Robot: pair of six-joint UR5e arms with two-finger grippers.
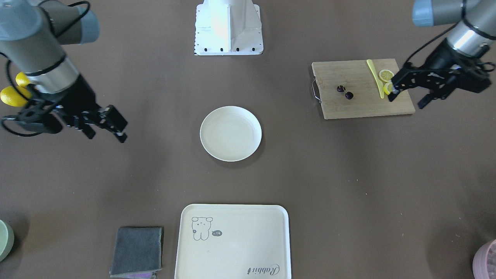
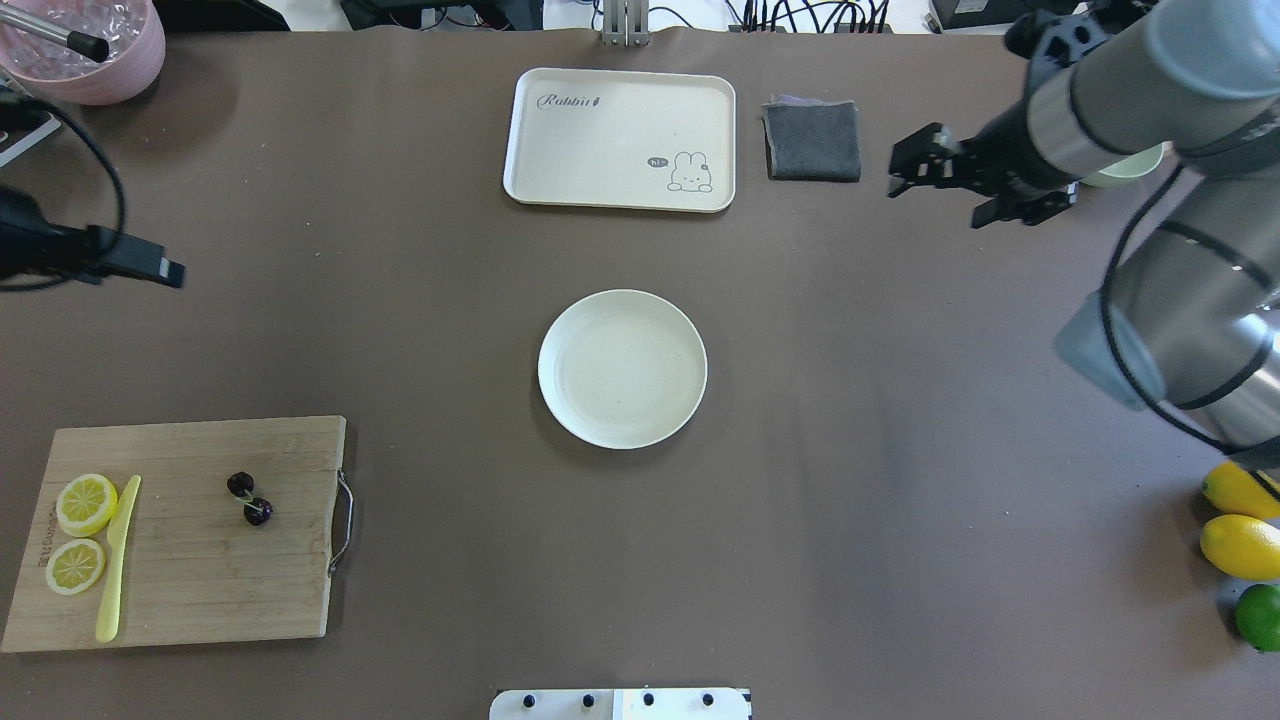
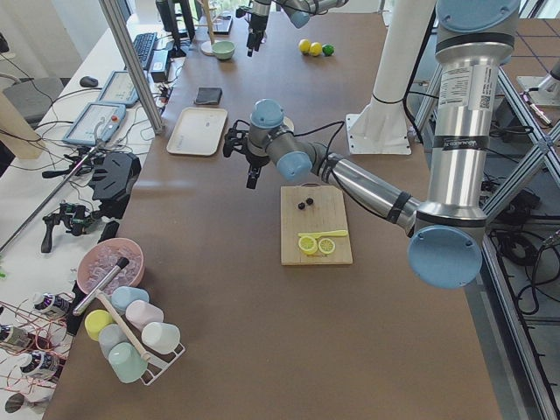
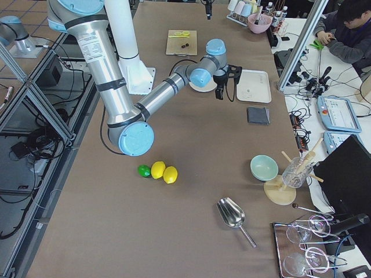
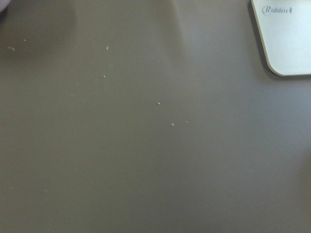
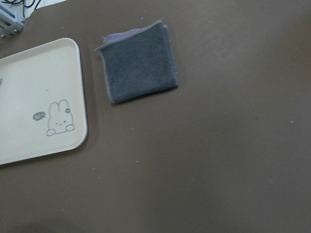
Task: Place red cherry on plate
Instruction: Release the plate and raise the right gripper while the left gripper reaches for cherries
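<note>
The red cherry [image 2: 250,498], a pair of tiny dark fruits on one stem, lies on a wooden cutting board [image 2: 190,560] at the near left of the table, also as the cherry [image 1: 345,92] in the front-facing view. The round cream plate [image 2: 622,368] sits empty at the table's middle. My left gripper [image 1: 407,100] hangs open and empty, high above the table beyond the board and apart from the cherry. My right gripper [image 2: 935,200] is open and empty too, near the far right by the grey cloth.
Two lemon slices [image 2: 85,503] and a yellow knife [image 2: 118,560] share the board. A cream tray [image 2: 620,138] and a folded grey cloth [image 2: 812,140] lie at the far side. Lemons and a lime [image 2: 1255,610] sit at the right edge, a pink bowl [image 2: 90,45] at the far left.
</note>
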